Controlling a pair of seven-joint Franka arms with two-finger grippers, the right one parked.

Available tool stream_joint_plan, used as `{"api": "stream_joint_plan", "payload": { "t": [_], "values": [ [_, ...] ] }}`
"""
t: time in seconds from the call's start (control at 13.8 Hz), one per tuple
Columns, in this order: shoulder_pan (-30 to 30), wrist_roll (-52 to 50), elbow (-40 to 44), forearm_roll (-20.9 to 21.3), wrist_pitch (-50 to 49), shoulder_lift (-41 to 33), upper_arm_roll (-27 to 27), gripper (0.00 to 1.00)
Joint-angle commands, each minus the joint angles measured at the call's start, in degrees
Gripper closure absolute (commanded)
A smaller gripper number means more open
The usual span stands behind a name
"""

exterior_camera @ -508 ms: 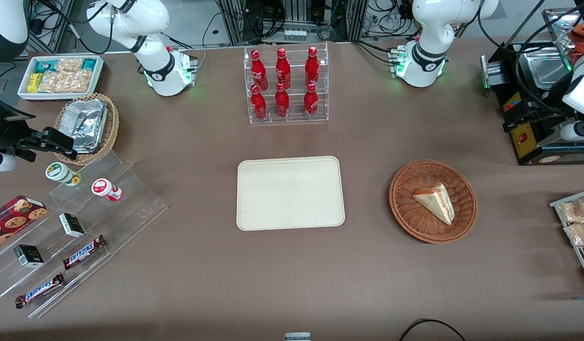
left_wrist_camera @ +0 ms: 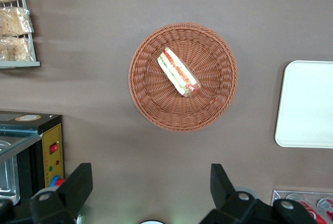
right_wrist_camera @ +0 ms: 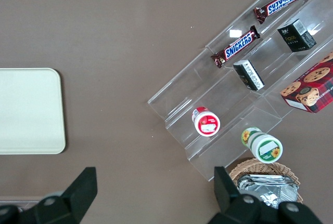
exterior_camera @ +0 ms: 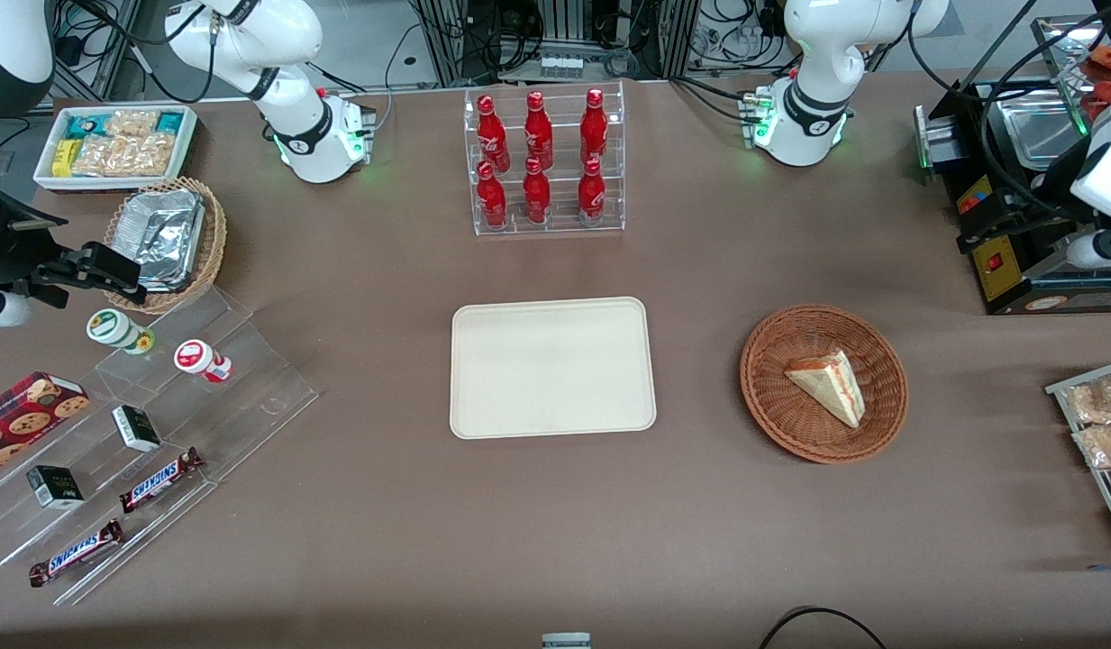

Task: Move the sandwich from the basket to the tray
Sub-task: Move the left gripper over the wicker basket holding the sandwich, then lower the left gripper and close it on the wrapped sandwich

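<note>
While the sandwich [left_wrist_camera: 179, 72] lies in the basket [left_wrist_camera: 156, 104], jaws gape empty.

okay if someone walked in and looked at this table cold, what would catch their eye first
Probably the rack of red bottles, bright against the brown table, with the bare cream tray nearer the camera. Beside the tray, toward the working arm's end, a sandwich lies in a brown wicker basket. The gripper hangs open high above the table near the basket.
</note>
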Motion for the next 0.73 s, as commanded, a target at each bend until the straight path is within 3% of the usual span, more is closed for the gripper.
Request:
{"api": "stream_joint_plan", "payload": {
  "t": [0.0, 0.36, 0.65],
  "values": [
    [-0.75, -0.03, -1.83, -0.67, 3.49, 1.6, 0.75, 0.0],
    [-0.75, -6.69, -15.35, -0.5, 20.09, 2.13, 0.75, 0.0],
    [-0.75, -21.0, -25.2, -0.58, 34.15, 3.1, 0.58, 0.0]
  ]
}}
